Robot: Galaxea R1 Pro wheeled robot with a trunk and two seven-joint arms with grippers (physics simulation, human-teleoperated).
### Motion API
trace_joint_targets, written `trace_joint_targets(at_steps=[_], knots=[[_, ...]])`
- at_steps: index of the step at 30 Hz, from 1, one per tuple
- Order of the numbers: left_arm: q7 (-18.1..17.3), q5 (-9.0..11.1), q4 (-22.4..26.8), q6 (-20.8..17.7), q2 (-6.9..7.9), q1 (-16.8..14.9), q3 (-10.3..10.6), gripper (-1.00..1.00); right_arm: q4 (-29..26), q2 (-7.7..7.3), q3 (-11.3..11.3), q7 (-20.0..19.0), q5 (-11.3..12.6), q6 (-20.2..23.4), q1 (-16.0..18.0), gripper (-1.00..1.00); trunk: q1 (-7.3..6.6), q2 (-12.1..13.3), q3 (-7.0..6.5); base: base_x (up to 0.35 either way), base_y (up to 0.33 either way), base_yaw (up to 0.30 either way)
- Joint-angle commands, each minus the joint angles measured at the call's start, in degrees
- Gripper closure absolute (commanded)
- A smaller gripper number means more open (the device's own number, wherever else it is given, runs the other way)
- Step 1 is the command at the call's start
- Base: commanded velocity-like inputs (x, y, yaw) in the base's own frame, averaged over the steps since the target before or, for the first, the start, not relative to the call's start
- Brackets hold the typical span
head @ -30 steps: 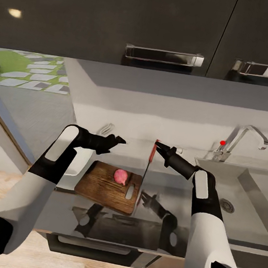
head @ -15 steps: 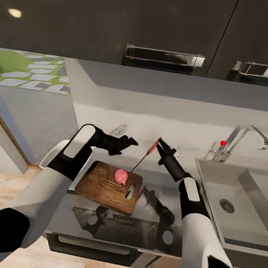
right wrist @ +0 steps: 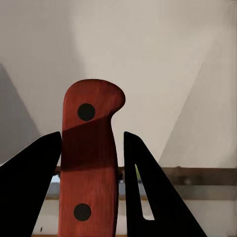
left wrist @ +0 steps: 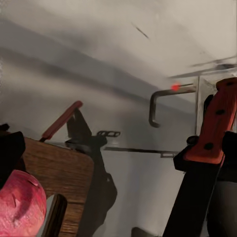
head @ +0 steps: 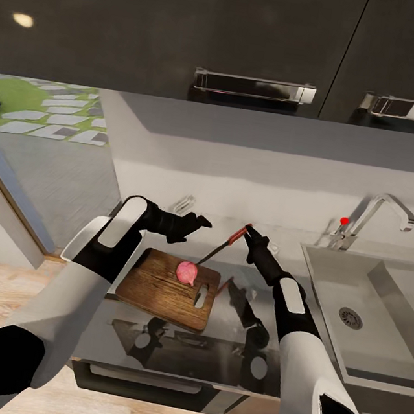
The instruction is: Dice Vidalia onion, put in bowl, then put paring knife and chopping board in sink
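Your left arm reaches forward over the near-left corner of the glossy grey reflective countertop (head: 149,350). Its black left gripper (head: 195,221) hangs above the far edge of the dark brown rectangular wooden chopping board (head: 157,289), fingers parted and grasping nothing.

The small rounded pinkish-red Vidalia onion (head: 187,272) rests on the board, just beside the oblong handle slot.

Your right arm extends forward and inward from the right. The right gripper (head: 250,232) is clenched on the red handle of the slim paring knife (head: 220,246). The dark blade slopes down toward the onion; its tip lies at the onion's far side, and contact cannot be confirmed.

The rectangular stainless-steel sink (head: 328,275) sits well apart at the right.

The right wrist view shows two black rivets on the knife (right wrist: 89,163) handle, seated between both fingers (right wrist: 29,187). The left wrist view shows the onion (left wrist: 19,205) close up on the board (left wrist: 61,180) and the knife (left wrist: 210,143) beside it.
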State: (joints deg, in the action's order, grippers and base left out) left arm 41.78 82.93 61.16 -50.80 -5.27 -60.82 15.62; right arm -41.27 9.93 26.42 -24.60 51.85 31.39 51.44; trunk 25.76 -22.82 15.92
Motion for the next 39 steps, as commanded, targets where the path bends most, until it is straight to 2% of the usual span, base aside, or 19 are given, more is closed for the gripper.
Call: trace_joint_targets(at_steps=[1, 5, 9, 24, 25, 28, 39], knots=[[0.6, 0.56, -0.02, 0.08, 0.0, 0.06, 0.02, -1.0, -0.05, 0.07, 0.33, -0.04, 0.17, 0.45, 0.07, 1.0, 0.03, -0.12, 0.11, 0.0, 0.0, 0.0], [-0.16, -2.07, -0.21, 0.3, -0.06, 0.93, -0.15, -1.0, -0.26, 0.07, 0.3, -0.07, 0.18, 0.19, 0.07, 1.0, 0.03, -0.12, 0.11, 0.0, 0.0, 0.0], [-1.65, -3.21, -0.24, 0.59, -0.08, 1.18, -0.22, -1.0, -0.11, 0.07, 0.37, -0.04, 0.29, -0.23, 0.0, 1.0, 0.03, -0.12, 0.11, 0.0, 0.0, 0.0], [-3.27, -3.47, -1.55, 1.28, -0.54, 1.55, -0.14, -1.0, 1.85, 0.07, 0.21, 0.18, 0.26, -1.93, 0.19, 1.0, 0.03, -0.12, 0.11, 0.0, 0.0, 0.0], [-3.15, -3.81, -1.22, 1.61, -0.21, 1.88, 0.2, -1.0, 1.52, -0.26, -0.13, -0.15, -0.09, -1.6, -0.15, 1.0, 0.03, -0.12, 0.11, 0.0, 0.0, 0.0], [-3.49, -3.6, -2.21, 2.52, 0.63, 2.64, 0.36, -1.0, 2.34, 0.07, -1.11, 0.35, -1.15, -1.78, 0.42, 1.0, 0.03, -0.12, 0.11, 0.0, 0.0, 0.0], [-3.49, -3.6, -2.75, 2.69, 0.63, 2.64, 0.36, -1.0, 2.34, 0.07, -1.16, 0.35, -1.31, -1.78, 0.42, 1.0, 0.03, -0.12, 0.11, 0.0, 0.0, 0.0]])
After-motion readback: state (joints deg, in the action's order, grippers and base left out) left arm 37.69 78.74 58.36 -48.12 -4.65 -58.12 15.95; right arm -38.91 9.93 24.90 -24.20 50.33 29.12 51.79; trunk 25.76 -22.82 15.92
